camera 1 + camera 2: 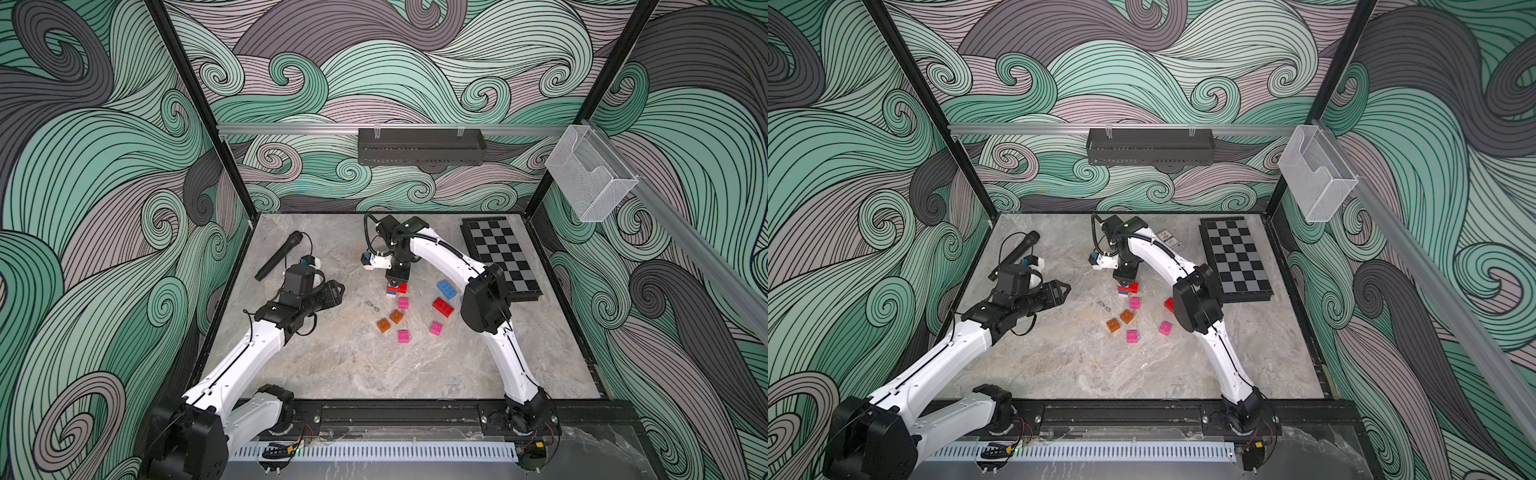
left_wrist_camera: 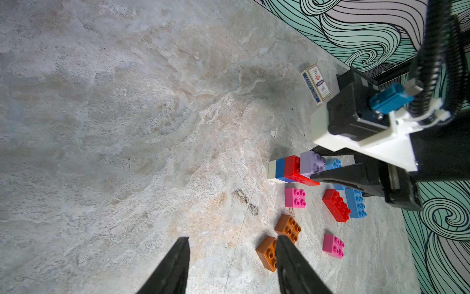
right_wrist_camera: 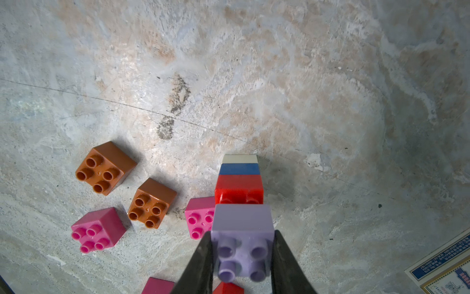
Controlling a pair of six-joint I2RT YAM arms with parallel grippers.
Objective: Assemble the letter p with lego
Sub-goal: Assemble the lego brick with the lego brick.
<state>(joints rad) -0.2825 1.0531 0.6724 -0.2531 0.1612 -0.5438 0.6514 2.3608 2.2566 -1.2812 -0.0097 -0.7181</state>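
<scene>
A small upright stack of lego stands mid-table: white at the bottom, then blue, a red brick and a lilac brick on top. My right gripper reaches down over the stack and is shut on the lilac brick's sides. Loose bricks lie just in front: pink, two orange, two more pink, a red oblong and a blue oblong. My left gripper hovers open to the left of the bricks, holding nothing.
A black microphone lies at the back left, behind my left arm. A chessboard lies at the back right, with a boxed card deck beside it. A black basket hangs on the back wall.
</scene>
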